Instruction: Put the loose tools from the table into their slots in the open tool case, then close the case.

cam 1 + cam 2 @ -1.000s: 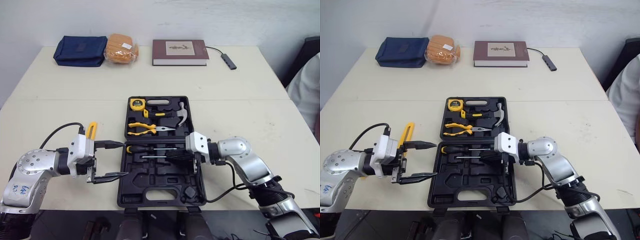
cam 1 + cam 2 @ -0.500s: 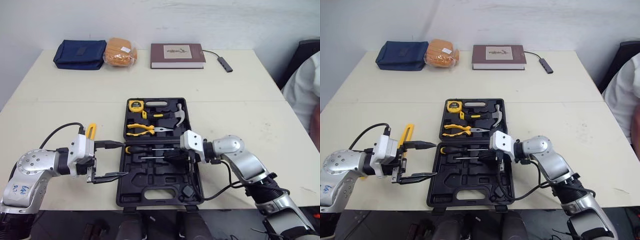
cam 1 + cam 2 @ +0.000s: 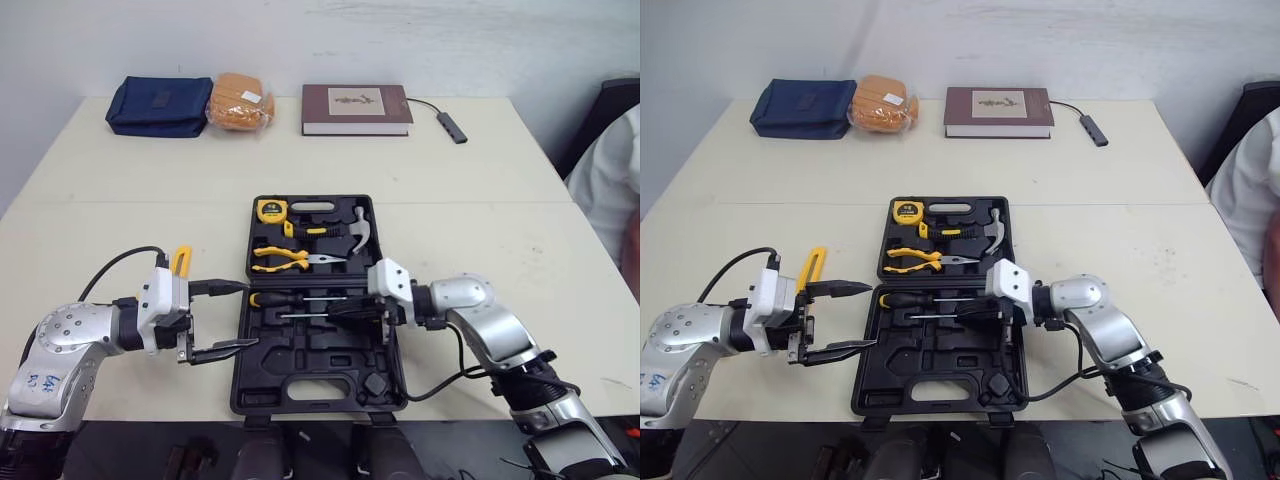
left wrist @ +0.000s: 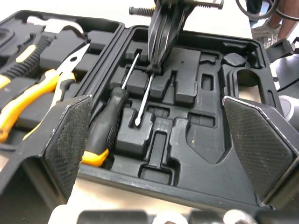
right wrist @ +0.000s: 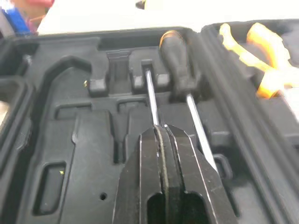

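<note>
Table (image 3: 480,250): pale top spanning the frame. Along the upper edge it carries a blue pouch (image 3: 160,102), an orange packet (image 3: 240,100), a book (image 3: 357,107) and a small adapter on a cable (image 3: 452,125). Tool case (image 3: 300,350): black moulded plastic, open flat at frame centre with the hinge across the middle. Judge it rigid and moderately heavy, and take the upper half by its far rim when you close it. Upper half holds a hammer (image 3: 362,228), yellow pliers (image 3: 285,258) and a tape measure (image 3: 272,209), all seated. Lower half holds a black-gripped screwdriver (image 3: 275,298) in its slot and a thin screwdriver (image 3: 310,315) just beside it; the remaining recesses are empty. Yellow tool (image 3: 181,262): loose on the table at lower left, beside the case and apart from it. It is likely light and stiff, so grip it across its straight body. Left claw (image 3: 235,316): spread wide and holding nothing, just off the case's left edge, with the yellow tool behind it. Right claw (image 5: 160,133): pressed together and holding nothing, over the thin screwdriver, low over the lower half. Treat that screwdriver's shaft as smooth and liable to swivel under the claw, so you should press it home before lifting away.
</note>
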Motion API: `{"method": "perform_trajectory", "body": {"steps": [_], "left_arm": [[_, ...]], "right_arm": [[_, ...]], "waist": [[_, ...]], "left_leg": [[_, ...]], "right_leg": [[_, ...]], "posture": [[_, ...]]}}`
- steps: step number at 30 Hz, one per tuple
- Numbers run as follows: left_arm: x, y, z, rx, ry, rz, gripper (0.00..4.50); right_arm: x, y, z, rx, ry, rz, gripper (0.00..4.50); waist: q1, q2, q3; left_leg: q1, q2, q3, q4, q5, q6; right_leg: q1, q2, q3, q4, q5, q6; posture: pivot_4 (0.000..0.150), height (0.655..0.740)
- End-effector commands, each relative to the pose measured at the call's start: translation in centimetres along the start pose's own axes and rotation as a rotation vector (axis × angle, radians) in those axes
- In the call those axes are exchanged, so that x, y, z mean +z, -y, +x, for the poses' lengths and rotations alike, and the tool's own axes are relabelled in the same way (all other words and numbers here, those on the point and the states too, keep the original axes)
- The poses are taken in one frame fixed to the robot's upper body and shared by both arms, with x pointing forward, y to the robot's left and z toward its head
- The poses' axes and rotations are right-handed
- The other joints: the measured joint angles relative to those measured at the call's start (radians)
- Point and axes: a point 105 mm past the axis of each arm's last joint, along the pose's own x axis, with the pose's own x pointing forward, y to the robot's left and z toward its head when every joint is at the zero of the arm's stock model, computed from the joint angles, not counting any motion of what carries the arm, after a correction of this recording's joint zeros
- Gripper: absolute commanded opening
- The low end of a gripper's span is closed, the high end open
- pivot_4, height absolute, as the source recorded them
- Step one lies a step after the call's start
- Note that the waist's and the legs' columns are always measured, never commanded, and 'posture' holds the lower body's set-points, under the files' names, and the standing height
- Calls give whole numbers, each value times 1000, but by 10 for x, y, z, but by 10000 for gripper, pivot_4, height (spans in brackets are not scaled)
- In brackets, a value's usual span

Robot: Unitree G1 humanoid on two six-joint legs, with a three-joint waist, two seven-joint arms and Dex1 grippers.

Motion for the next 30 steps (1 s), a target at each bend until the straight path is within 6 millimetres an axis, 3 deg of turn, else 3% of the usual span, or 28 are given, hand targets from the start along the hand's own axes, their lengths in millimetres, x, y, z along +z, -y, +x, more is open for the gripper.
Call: {"method": "perform_trajectory", "body": {"steps": [1, 2, 5, 10, 13, 16, 21, 22, 25, 30], "left_arm": [[5, -9, -18, 95, 13, 28, 45000], [5, -12, -23, 123, 17, 20, 45000], [3, -21, -50, 242, 10, 2, 45000], [-15, -37, -115, 518, -39, -46, 45000], [-26, -35, -148, 656, -46, -95, 45000], [-40, -34, -194, 875, -56, -144, 45000], [-47, -28, -226, 1063, 4, -211, 45000], [-52, -25, -243, 1150, -2, -212, 45000], [-68, -12, -277, 1322, -56, -234, 45000], [-87, 7, -310, 1492, -180, -244, 45000]], "right_arm": [[20, 8, -46, -74, 32, -74, 534], [28, 7, -56, -94, 75, -53, 534], [36, 6, -94, -197, 97, -71, 9630], [31, 8, -152, -447, 12, -147, 33350], [34, 14, -180, -603, 36, -182, 44715], [16, 8, -220, -718, -98, -232, 44715], [-15, -11, -275, -860, -273, -206, 44715], [-23, -17, -303, -972, -310, -179, 44715], [-36, -36, -356, -1203, -368, -127, 44715], [-52, -58, -386, -1326, -430, -72, 44715]], "waist": [[2, 0, 1], [4, 0, 1], [4, 0, 2], [-1, 0, 2], [-1, 0, 3], [3, 0, 3], [16, -2, 4], [16, -2, 4], [16, -1, 4], [-1, -2, 4]], "left_leg": [[0, 0, 0, 0, 0, 0], [-1, 0, 0, 0, -1, 1], [-1, 1, -1, -1, -1, 1], [-1, 1, 0, -1, -7, 0], [0, 2, 1, -1, -8, 0], [1, 2, 0, -1, -8, -1], [0, 1, 0, -2, -9, 0], [0, 1, 0, -2, -9, 0], [0, 1, 0, -4, -10, 0], [4, 1, 1, -15, -8, -3]], "right_leg": [[0, 0, 0, -1, 0, 0], [0, 0, 0, -2, 0, 0], [0, 0, -1, -3, 0, 0], [0, 0, -1, -4, 0, 0], [0, 1, 0, -3, 0, 0], [0, 0, 0, -3, 0, 0], [1, -1, -1, -7, 0, 0], [1, -1, 0, -7, 0, 0], [0, -2, 0, -8, 0, 0], [0, -1, 0, -12, -1, -2]], "posture": [[1500, 7400], [1500, 7400], [1500, 7400], [1500, 7400], [1500, 7400], [1500, 7400], [1500, 7400], [1500, 7400], [1500, 7400], [1500, 7400]]}}
